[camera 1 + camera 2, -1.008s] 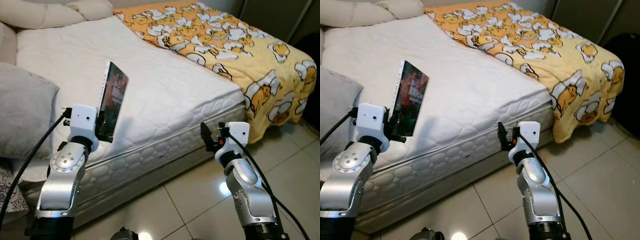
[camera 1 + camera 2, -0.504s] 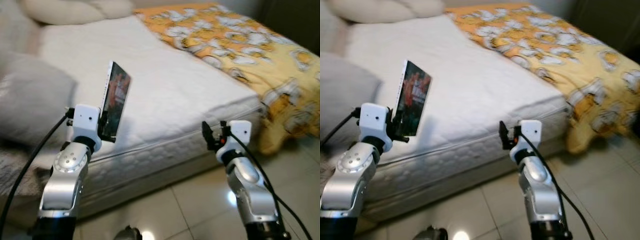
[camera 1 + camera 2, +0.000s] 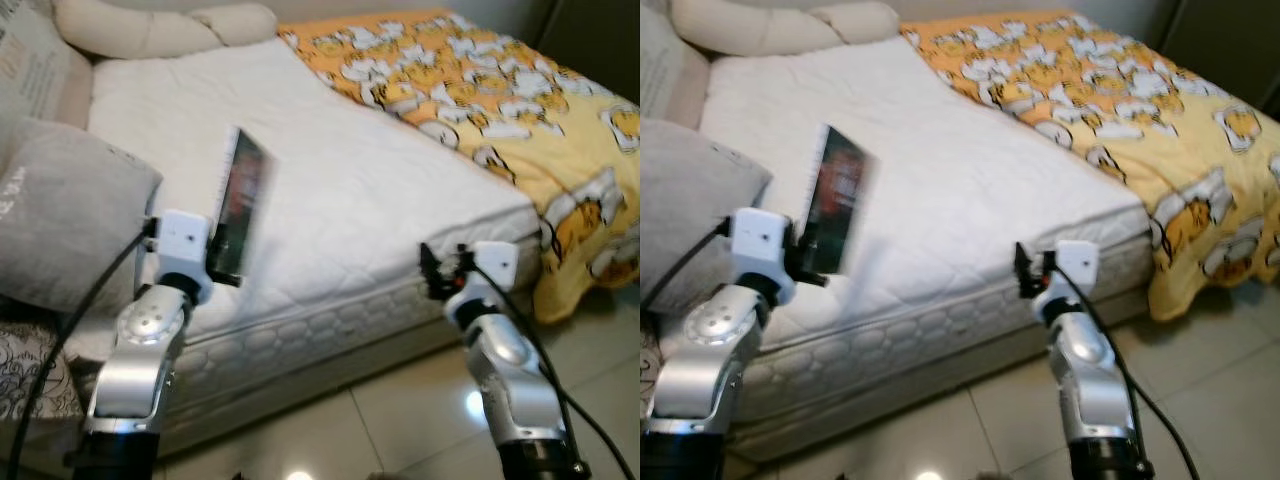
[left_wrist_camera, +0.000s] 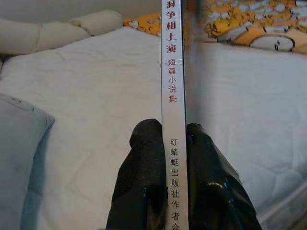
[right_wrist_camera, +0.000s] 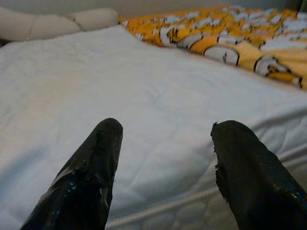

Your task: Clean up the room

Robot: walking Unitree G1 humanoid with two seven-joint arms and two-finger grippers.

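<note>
My left gripper [image 3: 222, 262] is shut on a thin book [image 3: 241, 200] with a dark cover, held upright over the near edge of the white mattress [image 3: 350, 190]. In the left wrist view the book's white spine [image 4: 172, 96] with red and black characters stands clamped between the two black fingers [image 4: 144, 182]. My right gripper [image 3: 432, 275] hangs open by the mattress side, nothing between its fingers [image 5: 91, 167].
A yellow patterned blanket [image 3: 500, 90] covers the far right of the bed and drapes over its corner. A grey pillow [image 3: 60, 220] lies at the left, cream bolsters [image 3: 160, 30] at the head. Tiled floor [image 3: 400, 420] lies below.
The camera has swung, shifting the whole scene right and blurring it. The book stays clamped in my left gripper and both arms have moved.
</note>
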